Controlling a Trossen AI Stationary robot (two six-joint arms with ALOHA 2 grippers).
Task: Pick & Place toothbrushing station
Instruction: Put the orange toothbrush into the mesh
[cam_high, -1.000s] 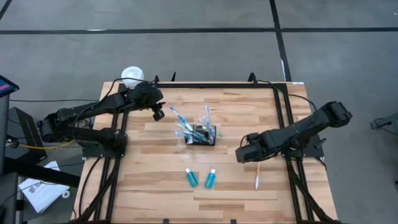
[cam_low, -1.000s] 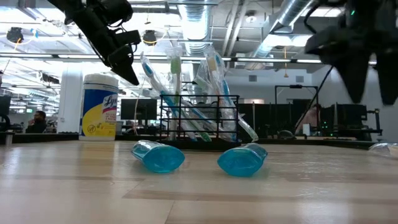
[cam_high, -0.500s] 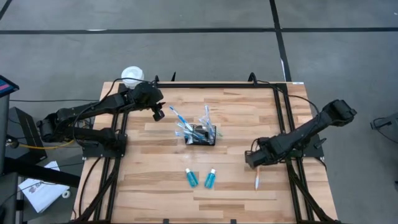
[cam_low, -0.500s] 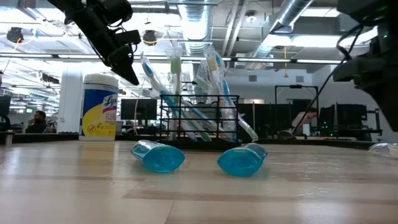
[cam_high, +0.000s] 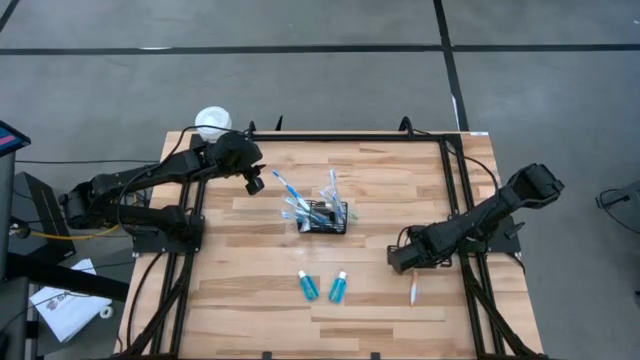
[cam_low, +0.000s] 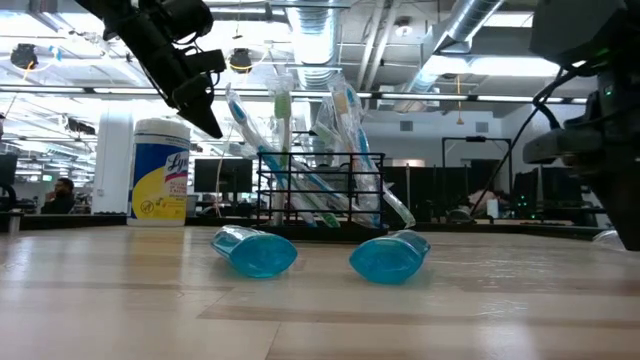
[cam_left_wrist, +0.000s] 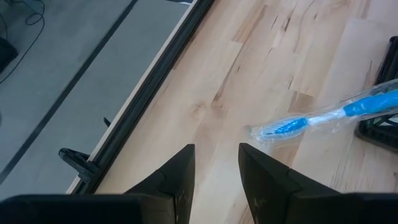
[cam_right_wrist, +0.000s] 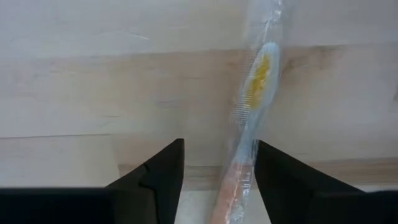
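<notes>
- Right gripper (cam_right_wrist: 214, 180) has dropped near the bench's right edge, jaws open and narrowing astride the orange toothbrush (cam_right_wrist: 252, 124).
- Left gripper (cam_left_wrist: 214, 177) idling, part-open, empty.

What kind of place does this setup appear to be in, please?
Probably an open-plan lab or industrial workspace: exposed ceiling ducts and rows of monitors stand behind the wooden table, which sits on a grey concrete floor.

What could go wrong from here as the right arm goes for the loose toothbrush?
The orange toothbrush lies flat in a clear wrapper, off-centre between the right gripper's open jaws; a close might pinch only film or nudge it. It also lies near the table's right rail, leaving little room. The basket is already crowded with leaning brushes.
</notes>
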